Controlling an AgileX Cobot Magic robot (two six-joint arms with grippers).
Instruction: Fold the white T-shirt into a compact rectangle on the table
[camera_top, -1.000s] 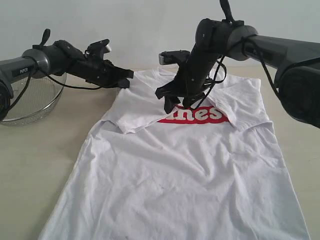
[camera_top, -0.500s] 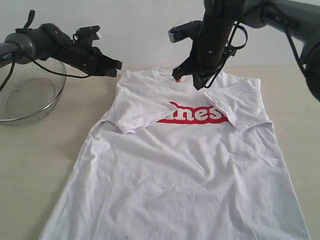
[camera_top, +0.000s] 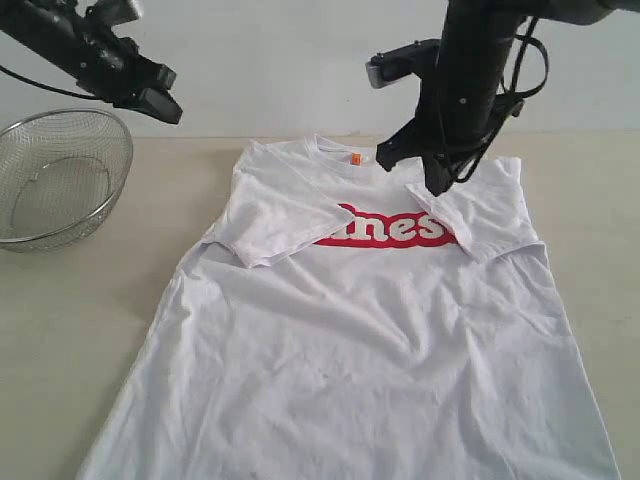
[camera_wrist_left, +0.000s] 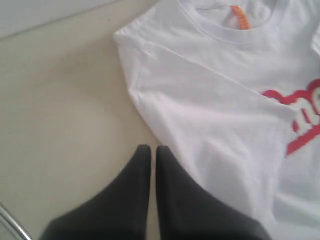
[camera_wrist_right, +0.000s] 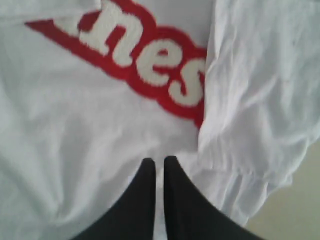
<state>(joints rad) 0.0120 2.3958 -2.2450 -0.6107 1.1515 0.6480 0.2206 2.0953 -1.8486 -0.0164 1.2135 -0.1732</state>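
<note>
The white T-shirt (camera_top: 360, 320) lies flat on the table (camera_top: 80, 330), both sleeves folded inward over the red lettering (camera_top: 385, 228). An orange neck tag (camera_top: 355, 158) shows at the collar. My left gripper (camera_top: 165, 108) is raised at the upper left, shut and empty; in its wrist view the gripper (camera_wrist_left: 153, 148) hangs above bare table beside the T-shirt's (camera_wrist_left: 215, 115) folded left sleeve. My right gripper (camera_top: 440, 185) hovers above the folded right sleeve, shut with nothing in it. From that wrist, the gripper (camera_wrist_right: 159, 161) points down at the T-shirt (camera_wrist_right: 75, 130) near the lettering (camera_wrist_right: 150, 60).
A round wire-mesh basket (camera_top: 60, 180) stands on the table at the far left, beneath the left arm. A pale wall runs behind the table's far edge. Bare tabletop borders the shirt on both sides.
The right gripper shut and rose up and to the right, still over the shirt. The left arm lifted up and away to the left, off the shoulder area.
</note>
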